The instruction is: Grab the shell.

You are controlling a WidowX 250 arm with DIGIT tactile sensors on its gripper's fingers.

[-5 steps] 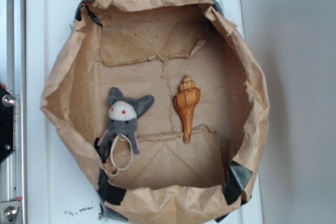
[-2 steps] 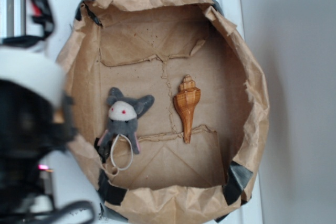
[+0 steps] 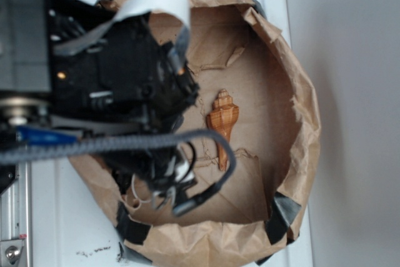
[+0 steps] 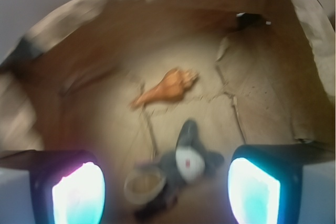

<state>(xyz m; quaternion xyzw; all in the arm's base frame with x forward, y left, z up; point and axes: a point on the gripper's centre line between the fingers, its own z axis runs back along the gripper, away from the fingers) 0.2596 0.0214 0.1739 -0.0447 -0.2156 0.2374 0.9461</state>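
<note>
Brown paper bin (image 3: pixel 300 110) holds the conch shell (image 3: pixel 222 123); grey plush mouse (image 4: pixel 190 160) lies nearer.
Gripper (image 4: pixel 167 184) hovers with jaws wide apart, empty; descending here risks pinching the mouse instead.

The robot arm (image 3: pixel 94 85) is reaching in from the left side of the exterior view, its black body filling the left half of that picture and lying blurred across it. A white flat ribbon (image 3: pixel 150 4) is arching over the top of the arm, and a grey braided cable (image 3: pixel 125 144) is looping along and under its near side. The claw (image 4: pixel 165 190) is showing in the wrist view as two fingers (image 4: pixel 73 187), one at the lower left and one at the lower right, their inner faces glowing pale pink and cyan. The fingers are standing wide apart, with nothing gripped between them.
</note>
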